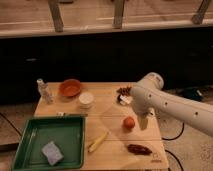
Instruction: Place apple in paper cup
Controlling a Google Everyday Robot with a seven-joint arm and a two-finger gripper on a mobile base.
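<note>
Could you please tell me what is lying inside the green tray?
Only a grey-blue sponge shows inside the green rectangular tray, near its front edge; the floor beneath it is covered. The tool hangs beside the small orange-red apple.

You've got the round orange-red apple [129, 122] lying well apart from the upright white cup [86, 99], with the gripper [143, 121] just beside the apple.

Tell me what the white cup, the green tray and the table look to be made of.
The cup: matte white, likely paper. The tray: even green with a slight sheen, probably plastic. The table: pale tan, looks like wood. The gripper hangs close beside the apple.
</note>
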